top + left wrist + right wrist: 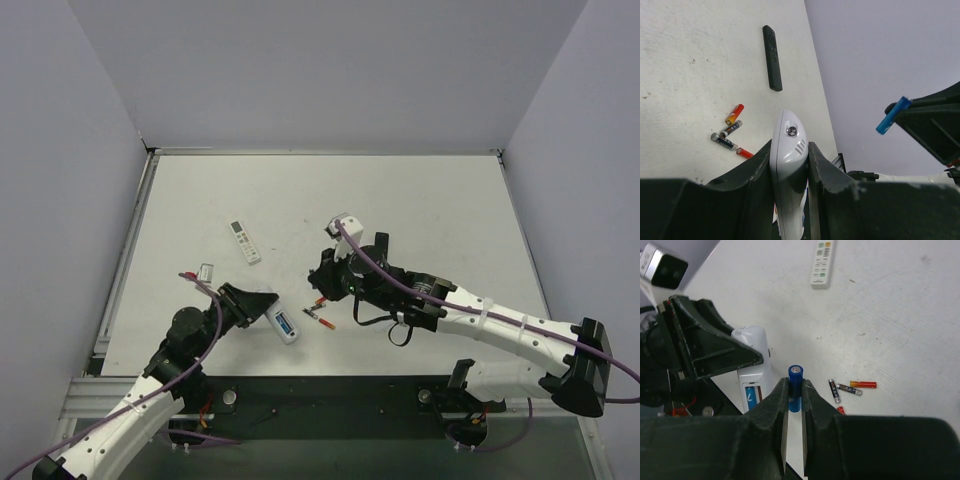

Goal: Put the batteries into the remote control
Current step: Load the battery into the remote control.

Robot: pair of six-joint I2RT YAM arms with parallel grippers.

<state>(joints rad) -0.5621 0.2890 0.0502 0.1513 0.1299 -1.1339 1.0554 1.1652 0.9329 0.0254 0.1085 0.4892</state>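
My left gripper (790, 145) is shut on the white remote control (789, 150), its fingers clamping both long sides. In the top view the remote control (285, 325) sticks out of the left gripper (258, 303) near the table's front, back side up. Its open recess shows one blue battery (749, 396) lying inside. My right gripper (794, 385) is shut on a second blue battery (795, 376), held upright between the fingertips, just right of the remote control (752, 372) and above the table. From the left wrist view this battery (894, 115) shows at the right.
Several loose red and dark cells (850, 387) lie on the table right of the remote control, also seen as loose cells (320, 320) from above. A second white remote (245, 241) lies farther back on the left. A slim black remote (772, 57) lies beyond the cells. The small white piece (207, 271) at the left is my left arm's wrist camera.
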